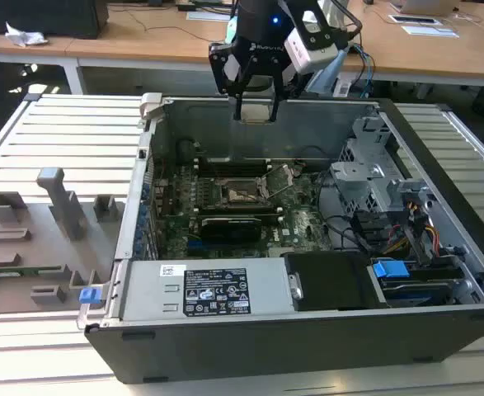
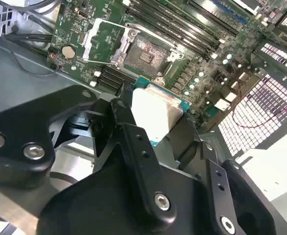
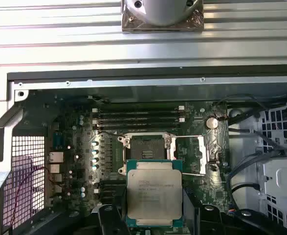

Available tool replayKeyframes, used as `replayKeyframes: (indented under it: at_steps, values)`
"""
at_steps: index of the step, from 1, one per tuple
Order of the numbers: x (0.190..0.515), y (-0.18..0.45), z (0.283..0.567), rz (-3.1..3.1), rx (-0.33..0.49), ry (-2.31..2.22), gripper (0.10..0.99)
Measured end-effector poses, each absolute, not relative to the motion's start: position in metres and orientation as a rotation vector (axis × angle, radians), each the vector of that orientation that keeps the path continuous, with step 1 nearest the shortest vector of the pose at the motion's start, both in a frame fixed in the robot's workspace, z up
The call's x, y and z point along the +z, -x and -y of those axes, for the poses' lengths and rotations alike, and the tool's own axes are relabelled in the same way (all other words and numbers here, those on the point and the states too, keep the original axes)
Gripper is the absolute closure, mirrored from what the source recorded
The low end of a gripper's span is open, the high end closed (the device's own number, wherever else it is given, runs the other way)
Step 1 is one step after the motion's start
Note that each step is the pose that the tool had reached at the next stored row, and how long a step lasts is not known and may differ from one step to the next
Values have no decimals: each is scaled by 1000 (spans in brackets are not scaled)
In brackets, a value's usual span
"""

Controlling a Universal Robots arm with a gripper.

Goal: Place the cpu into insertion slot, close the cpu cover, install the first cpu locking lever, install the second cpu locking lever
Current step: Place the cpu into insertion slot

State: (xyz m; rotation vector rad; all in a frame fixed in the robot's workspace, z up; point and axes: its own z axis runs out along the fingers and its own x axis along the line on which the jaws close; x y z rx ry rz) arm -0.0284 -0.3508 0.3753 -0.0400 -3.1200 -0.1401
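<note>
The claw (image 1: 256, 106) pinches the cpu (image 1: 256, 113) by two opposite edges, its black fingers (image 3: 109, 218) pressed against the chip's sides (the silver-grey top faces the first wrist view's camera). Claw and chip hang high above the open computer case (image 1: 307, 346). Below the claw, on the green motherboard (image 3: 75, 161), sits the insertion slot (image 3: 147, 146), bare, its pin grid exposed and well apart from the held chip. Just beside the slot, the cpu cover (image 3: 191, 155) lies flipped open, with board showing through its square window.
</note>
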Motion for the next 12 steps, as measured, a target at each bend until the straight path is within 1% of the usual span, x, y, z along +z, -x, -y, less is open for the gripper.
replayKeyframes:
  at_steps: [12]
  values:
    - [363,28,351,3120,-140,40,545]
